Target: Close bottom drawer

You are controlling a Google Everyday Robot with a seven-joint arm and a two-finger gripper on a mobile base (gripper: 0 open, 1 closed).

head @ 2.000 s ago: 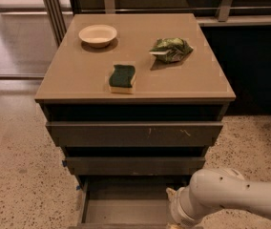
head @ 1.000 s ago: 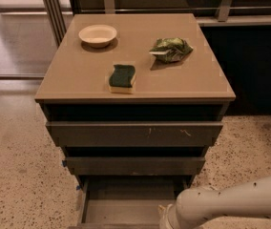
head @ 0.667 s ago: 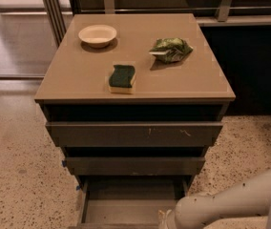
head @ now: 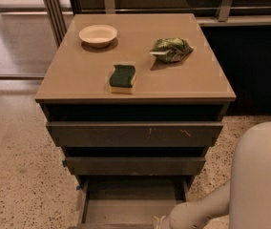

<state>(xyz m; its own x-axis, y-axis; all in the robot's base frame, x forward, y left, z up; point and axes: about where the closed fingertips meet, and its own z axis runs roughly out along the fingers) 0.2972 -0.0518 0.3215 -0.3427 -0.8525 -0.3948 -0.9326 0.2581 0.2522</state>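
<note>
The bottom drawer (head: pixel 126 206) is the narrowest of three dark grey-brown drawers. It stands pulled out at the foot of the cabinet, and its shallow tray runs off the lower edge of the view. My white arm (head: pixel 207 209) reaches in from the right, low down beside the drawer's right side. Only a small part of my gripper (head: pixel 160 222) shows at the bottom edge, at the drawer's front right. The mid-width drawer (head: pixel 134 166) and the widest drawer (head: pixel 134 134) above it stick out a little.
On the tan cabinet top (head: pixel 78 80) sit a cream bowl (head: pixel 98 35), a green and yellow sponge (head: pixel 122 78) and a green snack bag (head: pixel 171 49). Speckled floor (head: pixel 21 175) lies to the left. A dark counter front (head: pixel 250 61) stands at the right.
My arm has swung down and slightly to the left. Its upper part now fills the lower right corner, and the gripper has dropped to the bottom edge. The drawer has not visibly moved.
</note>
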